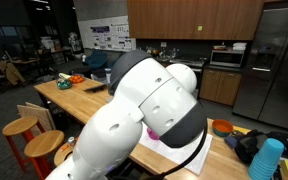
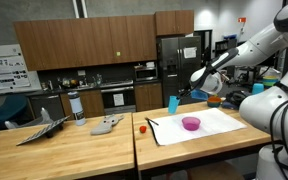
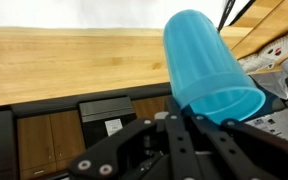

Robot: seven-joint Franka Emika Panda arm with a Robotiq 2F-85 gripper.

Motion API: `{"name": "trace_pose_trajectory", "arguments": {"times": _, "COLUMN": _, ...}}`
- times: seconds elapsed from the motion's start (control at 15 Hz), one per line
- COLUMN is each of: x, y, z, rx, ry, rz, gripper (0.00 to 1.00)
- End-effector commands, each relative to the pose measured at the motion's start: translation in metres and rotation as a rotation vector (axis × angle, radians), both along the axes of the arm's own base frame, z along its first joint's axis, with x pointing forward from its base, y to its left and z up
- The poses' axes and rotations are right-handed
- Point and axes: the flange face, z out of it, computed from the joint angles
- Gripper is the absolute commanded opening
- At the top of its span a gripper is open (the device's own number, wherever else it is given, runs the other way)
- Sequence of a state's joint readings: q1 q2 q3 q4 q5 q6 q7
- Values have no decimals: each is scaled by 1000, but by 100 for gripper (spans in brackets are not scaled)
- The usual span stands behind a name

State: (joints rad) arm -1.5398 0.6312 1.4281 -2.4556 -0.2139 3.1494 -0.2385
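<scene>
Wrist view: one blue cup pinched at its rim

The gripper (image 3: 179,118) has its fingers drawn narrow, closed almost together on the rim of the single blue cup (image 3: 209,65). The cup's wide mouth end is nearest the fingers, and its body slants up and away from them. Behind it runs one wooden table (image 3: 74,60).

In an exterior view the cup hangs at the end of the arm, near the far edge of the table. It does not touch the wood. It is apart from the one white mat (image 2: 219,122). On that mat sits one pink bowl (image 2: 191,123). Just beside the mat's left edge lies one small red thing (image 2: 142,127), too small to name.

One orange bowl (image 1: 222,127) shows beyond the arm in an exterior view, and three round wooden stools (image 1: 22,127) stand beside the table.
</scene>
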Motion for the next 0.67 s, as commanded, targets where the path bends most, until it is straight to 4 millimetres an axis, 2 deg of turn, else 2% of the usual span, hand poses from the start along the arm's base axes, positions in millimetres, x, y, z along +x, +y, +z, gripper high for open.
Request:
{"name": "trace_pose_trajectory", "arguments": {"times": 0.0, "x": -6, "y": -25, "z": 4, "rx": -41, "ry": -22, "rz": -46, "gripper": 1}}
{"name": "trace_pose_trajectory", "arguments": {"times": 0.6, "x": -22, "y": -71, "z": 4, "rx": -120, "ry": 34, "rz": -181, "gripper": 1}}
